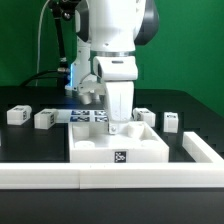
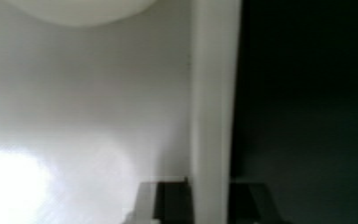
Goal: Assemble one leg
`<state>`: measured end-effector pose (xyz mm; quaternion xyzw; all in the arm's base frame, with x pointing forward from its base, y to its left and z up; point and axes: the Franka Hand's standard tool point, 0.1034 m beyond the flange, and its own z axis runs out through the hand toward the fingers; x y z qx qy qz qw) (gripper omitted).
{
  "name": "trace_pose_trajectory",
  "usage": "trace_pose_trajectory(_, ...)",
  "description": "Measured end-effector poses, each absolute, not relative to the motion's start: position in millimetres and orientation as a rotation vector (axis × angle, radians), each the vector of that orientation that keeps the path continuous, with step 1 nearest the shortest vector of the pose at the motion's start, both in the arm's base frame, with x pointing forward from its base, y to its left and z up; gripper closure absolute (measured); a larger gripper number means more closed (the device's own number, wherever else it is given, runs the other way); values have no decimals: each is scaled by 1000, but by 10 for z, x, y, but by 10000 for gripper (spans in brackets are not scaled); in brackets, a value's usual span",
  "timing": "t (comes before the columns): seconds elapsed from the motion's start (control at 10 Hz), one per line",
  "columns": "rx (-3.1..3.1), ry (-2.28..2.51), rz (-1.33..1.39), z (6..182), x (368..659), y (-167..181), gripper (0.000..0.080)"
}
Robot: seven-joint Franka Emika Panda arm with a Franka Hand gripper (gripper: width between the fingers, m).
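The jaws' tips blend into the large white part [image 1: 95,148], so their gap is unreadable. The wrist view is blurred white and black.

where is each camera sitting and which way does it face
Exterior view: off the arm, looks across the table at it; the gripper reaches down to the large white part.
Wrist view: on the wrist, looks down past a dark fingertip at the part's raised rim.
Shared: the large white part.

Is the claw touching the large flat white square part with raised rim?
Cannot tell. Exterior view: the claw sits low over the large flat white square part, tips hidden. Wrist view: only its rim close up.
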<state>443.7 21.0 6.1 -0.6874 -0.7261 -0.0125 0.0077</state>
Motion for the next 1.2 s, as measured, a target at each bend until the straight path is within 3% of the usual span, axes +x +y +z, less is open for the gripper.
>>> trace_pose_trajectory(0.6, -2117, -2315, -86, 69, 4828, 634, 742)
trace_pose_trajectory(1.2, -2131, -2295, -67, 66, 4848, 629, 742)
